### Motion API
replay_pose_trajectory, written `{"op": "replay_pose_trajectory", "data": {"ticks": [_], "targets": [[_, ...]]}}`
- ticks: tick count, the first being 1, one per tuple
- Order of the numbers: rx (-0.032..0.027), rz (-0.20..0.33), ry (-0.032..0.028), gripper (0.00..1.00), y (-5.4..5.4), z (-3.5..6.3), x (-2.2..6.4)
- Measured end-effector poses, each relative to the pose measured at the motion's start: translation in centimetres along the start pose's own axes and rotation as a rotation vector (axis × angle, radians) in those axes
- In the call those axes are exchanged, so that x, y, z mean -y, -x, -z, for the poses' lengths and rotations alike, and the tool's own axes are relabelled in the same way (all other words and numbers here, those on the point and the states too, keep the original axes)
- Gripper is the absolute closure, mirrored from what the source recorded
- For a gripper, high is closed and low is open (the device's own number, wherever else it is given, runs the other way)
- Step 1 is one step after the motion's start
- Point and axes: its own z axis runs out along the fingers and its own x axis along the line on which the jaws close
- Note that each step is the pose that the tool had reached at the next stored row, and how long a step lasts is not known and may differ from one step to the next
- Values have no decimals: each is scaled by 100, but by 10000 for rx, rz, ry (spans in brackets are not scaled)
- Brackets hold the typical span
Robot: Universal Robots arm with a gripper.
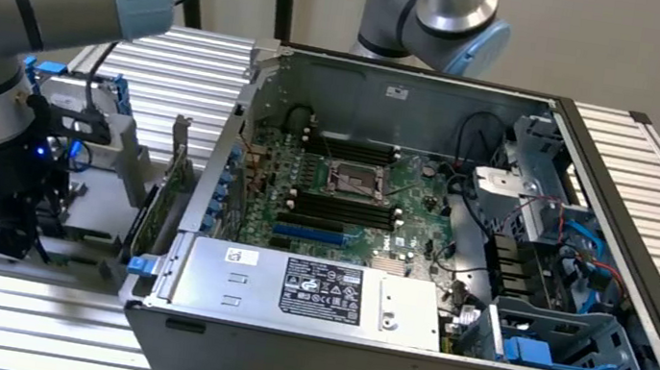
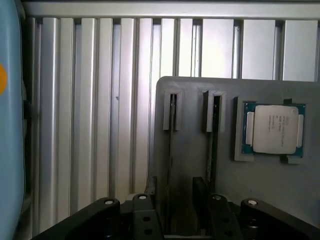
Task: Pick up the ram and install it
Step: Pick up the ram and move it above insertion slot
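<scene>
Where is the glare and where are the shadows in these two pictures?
Wrist view: glare streaks the table slats, the processor lid shines pale, and the ram sits dark in its shadowed slot in the grey tray. Exterior view: light is soft and even, the computer case is darker inside, and a blue glow shows on the arm.

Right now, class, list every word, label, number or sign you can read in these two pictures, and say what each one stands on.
No text here can be read for certain.
Black label on the silver power supply: lines of print and marks, too small to read.
Small white sticker beside it: too small to read.
Silver processor chip on the grey tray: faint print, too blurred to read.
</scene>
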Motion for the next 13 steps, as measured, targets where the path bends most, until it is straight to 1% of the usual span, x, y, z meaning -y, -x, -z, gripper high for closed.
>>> {"op": "replay_pose_trajectory", "data": {"ticks": [4, 10, 13], "targets": [[-9, 4, 1, 58, 23, -72, -41], [-68, 10, 1, 58, 23, -167, -42], [-81, 18, 1, 58, 15, -201, -41]]}}
